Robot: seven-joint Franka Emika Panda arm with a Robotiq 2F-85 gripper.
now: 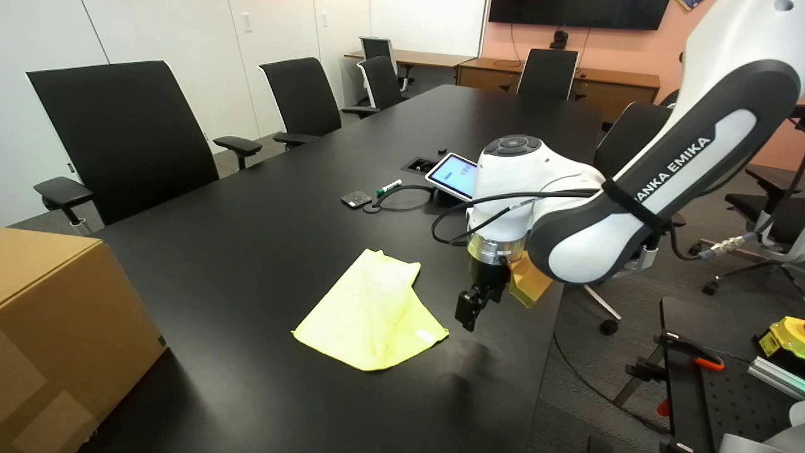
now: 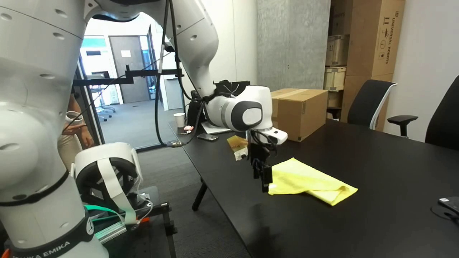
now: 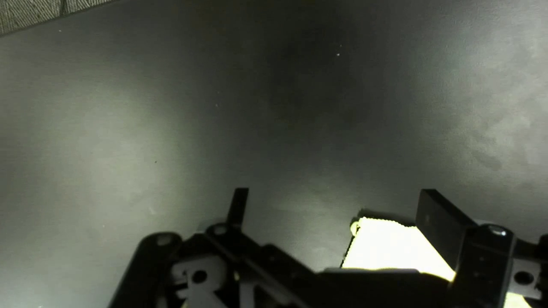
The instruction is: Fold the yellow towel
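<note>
The yellow towel (image 1: 371, 314) lies on the black table in both exterior views (image 2: 304, 181), partly doubled over, with uneven edges and a notch on one side. My gripper (image 1: 468, 311) hangs above the table beside the towel's near corner, pointing down, and looks clear of the cloth. In an exterior view the gripper (image 2: 263, 179) overlaps the towel's edge in the picture. In the wrist view the gripper (image 3: 335, 190) is open, its fingers wide apart with nothing held. A bright towel corner (image 3: 389, 246) shows between the fingers, nearer the right one. The gripper body hides the rest of it.
A cardboard box (image 1: 82, 333) stands on the table, also in an exterior view (image 2: 304, 111). A tablet (image 1: 454, 176), a green marker (image 1: 390, 187), a small dark device (image 1: 356, 199) and a cable lie beyond the towel. A phone (image 2: 207, 137) lies near the table edge.
</note>
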